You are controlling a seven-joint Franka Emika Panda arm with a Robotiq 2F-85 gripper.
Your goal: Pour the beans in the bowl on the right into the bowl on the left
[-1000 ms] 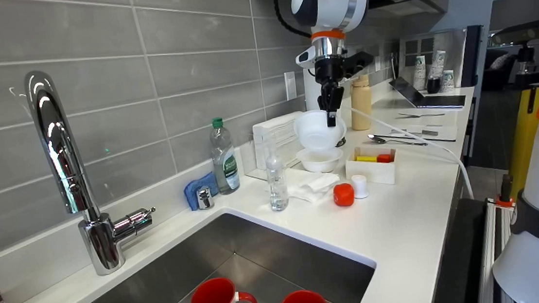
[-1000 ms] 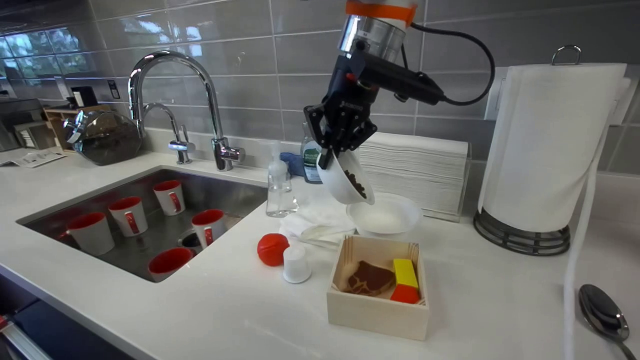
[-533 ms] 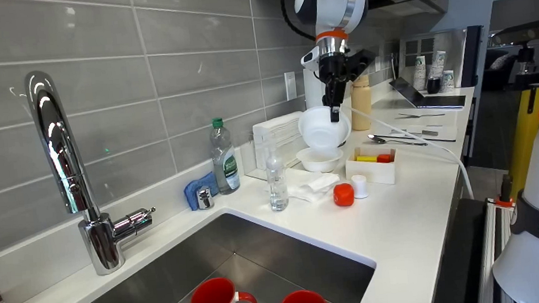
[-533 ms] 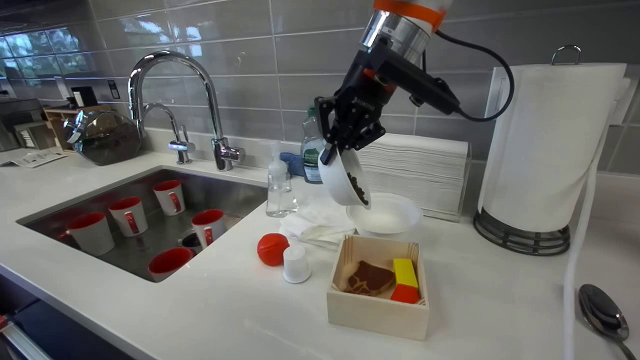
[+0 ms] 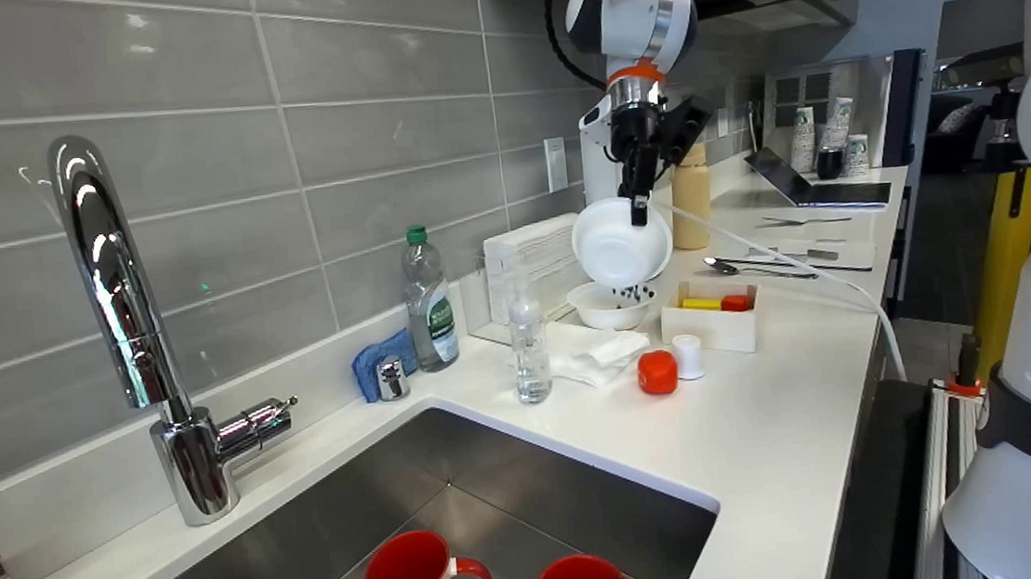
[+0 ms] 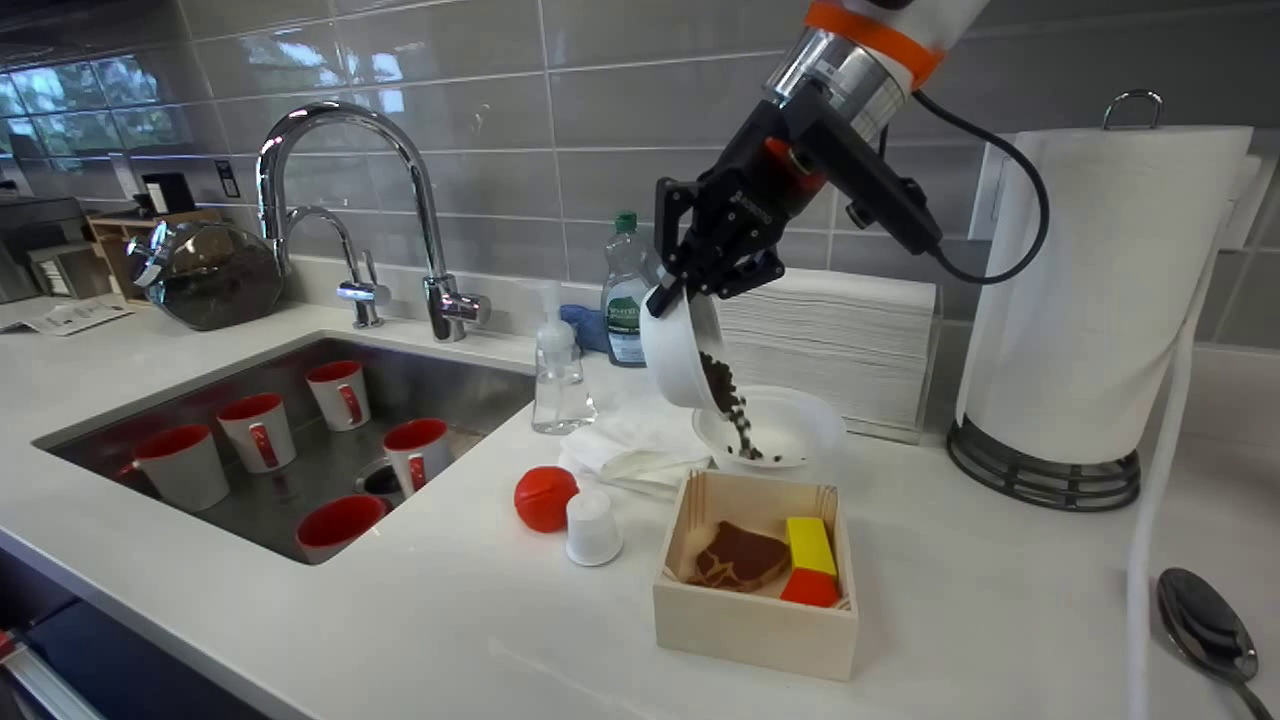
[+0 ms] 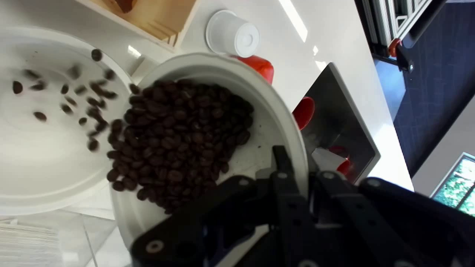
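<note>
In the wrist view, dark beans (image 7: 178, 141) heap against the lip of the tilted bowl (image 7: 269, 129) and tumble into the lower bowl (image 7: 37, 163). In an exterior view the tilted bowl (image 5: 610, 246) shows just its outer side. The lower bowl stands upright toward the back edge of the counter (image 5: 771, 435). The gripper (image 7: 301, 170) is clamped on the tilted bowl's rim, which runs between its fingers.

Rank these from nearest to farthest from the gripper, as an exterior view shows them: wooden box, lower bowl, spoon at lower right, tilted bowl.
1. Tilted bowl: its rim in the gripper.
2. Lower bowl: below it, toward the right.
3. Wooden box: on the camera's side of the lower bowl.
4. Spoon: off to the picture's lower right.
</note>
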